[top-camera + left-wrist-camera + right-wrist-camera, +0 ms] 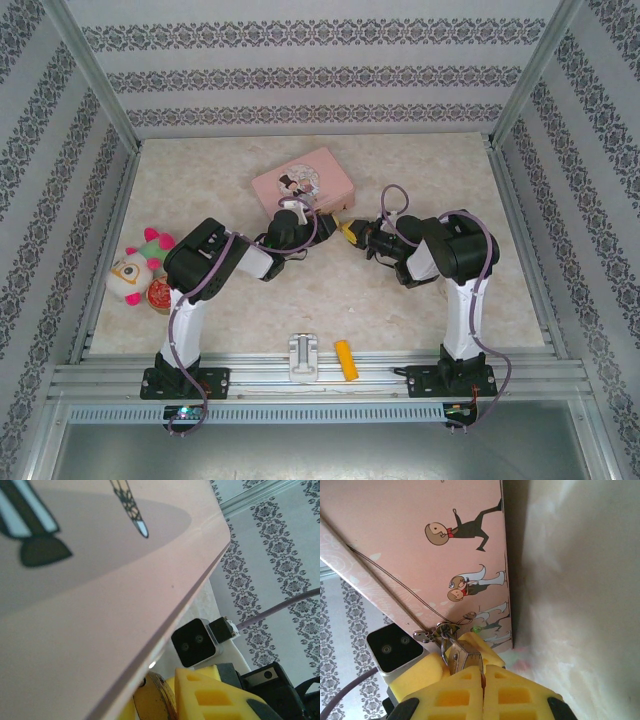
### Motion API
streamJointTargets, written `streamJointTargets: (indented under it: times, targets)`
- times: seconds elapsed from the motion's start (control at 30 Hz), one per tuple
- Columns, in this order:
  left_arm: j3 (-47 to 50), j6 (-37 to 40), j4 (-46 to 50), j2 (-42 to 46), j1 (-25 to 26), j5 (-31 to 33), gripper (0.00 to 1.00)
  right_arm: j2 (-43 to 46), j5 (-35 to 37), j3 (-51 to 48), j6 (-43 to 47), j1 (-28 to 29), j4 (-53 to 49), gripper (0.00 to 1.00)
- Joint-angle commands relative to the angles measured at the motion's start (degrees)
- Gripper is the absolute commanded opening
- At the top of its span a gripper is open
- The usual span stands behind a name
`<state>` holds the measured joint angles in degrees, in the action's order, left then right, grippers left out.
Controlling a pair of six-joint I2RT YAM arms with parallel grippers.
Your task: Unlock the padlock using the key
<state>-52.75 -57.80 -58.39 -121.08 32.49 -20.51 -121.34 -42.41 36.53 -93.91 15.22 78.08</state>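
Note:
The small brass padlock (464, 654) hangs by its thin shackle from the clasp (427, 635) on the front of the pink tin (304, 180). My right gripper (482, 672) is shut just short of the padlock's body, its yellow fingers pressed together below it. My left gripper (167, 705) comes from the other side, hard against the tin's wall. One of its yellow fingers (215, 692) lies on either side of the brass padlock (152, 697), but whether they press on it I cannot tell. In the top view both grippers, left (318, 218) and right (345, 228), meet at the tin's front. The key is hidden.
A plush toy (140, 268) and a small round red thing (160, 293) lie at the left edge. A white bracket (302, 357) and a yellow-orange block (345, 360) sit near the front rail. Patterned walls close the table in on three sides.

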Motion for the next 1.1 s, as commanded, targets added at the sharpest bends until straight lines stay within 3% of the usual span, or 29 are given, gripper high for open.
streamJointTargets:
  times: [0.0, 0.17, 0.4, 0.6, 0.67, 0.87, 1.07]
  targets:
    - [1.12, -18.1, 9.58, -6.23, 3.2, -19.28, 0.24, -1.63, -10.05, 2.58, -3.01, 3.45, 1.28, 0.0]
    - [1.2, -18.44, 8.74, -7.01, 3.0, -19.95, 0.31, -1.15, -10.67, 2.67, -5.35, 2.12, 1.28, 0.0]
    - [1.59, -19.14, 8.2, -7.33, 2.94, -19.48, 0.49, -1.23, -9.03, 1.02, -6.58, 1.12, 1.28, 0.0]
    - [3.5, -19.39, 8.79, -5.06, 2.95, -16.76, 0.9, -1.49, -7.12, -0.4, -4.55, 1.73, 1.28, 0.0]
    - [4.68, -19.29, 10.27, -3.69, 2.98, -14.98, 1.0, -1.31, -6.65, -0.41, -4.22, 2.13, 1.28, 0.0]
    - [9.37, -21.14, 11.25, -0.34, 3.26, -6.85, 1.0, -1.29, -5.45, -0.39, -4.02, 2.88, 1.28, 0.0]
    - [11.39, -23.9, 7.42, -0.67, 4.11, -1.74, 0.77, -0.94, -4.75, -1.11, -3.82, 2.97, 1.28, 0.0]
